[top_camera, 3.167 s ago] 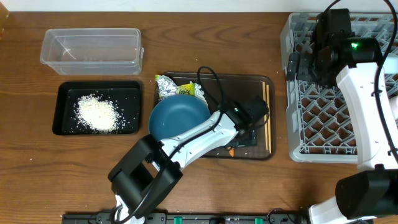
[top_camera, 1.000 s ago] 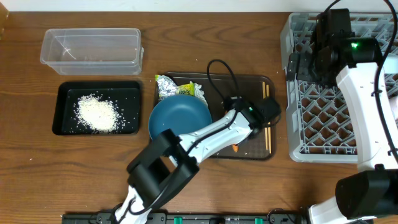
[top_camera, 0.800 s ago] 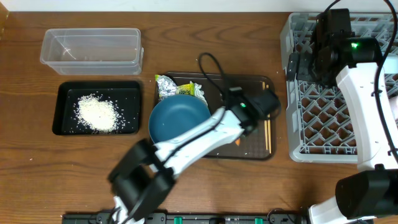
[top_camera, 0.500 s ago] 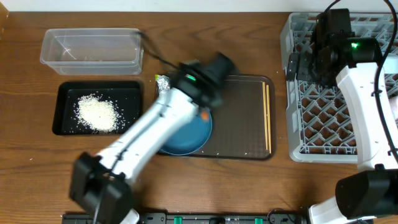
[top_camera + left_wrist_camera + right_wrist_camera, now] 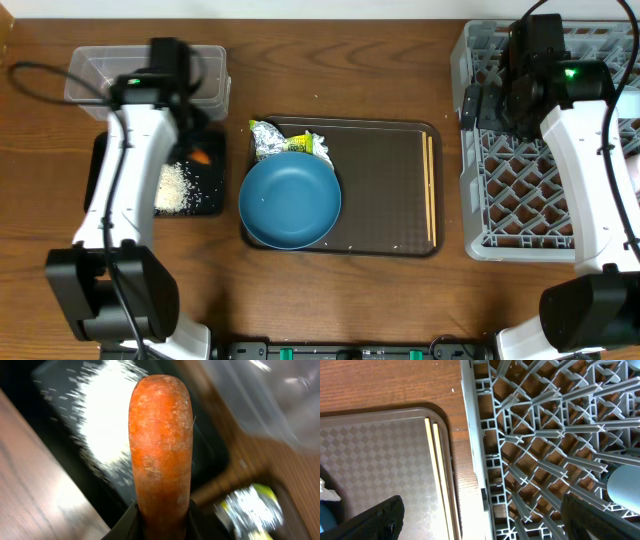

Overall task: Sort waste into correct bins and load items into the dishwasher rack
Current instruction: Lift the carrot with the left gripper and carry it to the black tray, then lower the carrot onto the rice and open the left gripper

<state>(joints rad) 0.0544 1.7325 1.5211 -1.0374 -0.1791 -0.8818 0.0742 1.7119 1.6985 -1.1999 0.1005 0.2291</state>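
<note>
Wooden table (image 5: 400,60): two bins (image 5: 85,85), one carrot (image 5: 200,156).

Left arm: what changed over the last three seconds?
The left gripper took the carrot from the near edge of the brown tray and swung left across the table. It now holds the carrot above the black tray, beside the rice. Unchanged: dark-blue plate, snack wrapper and chopsticks on the brown tray, clear tub, and the right gripper open at the rack edge.

Robot lab tabletop (image 5: 400,60) with dishwasher rack (image 5: 500,190)
</note>
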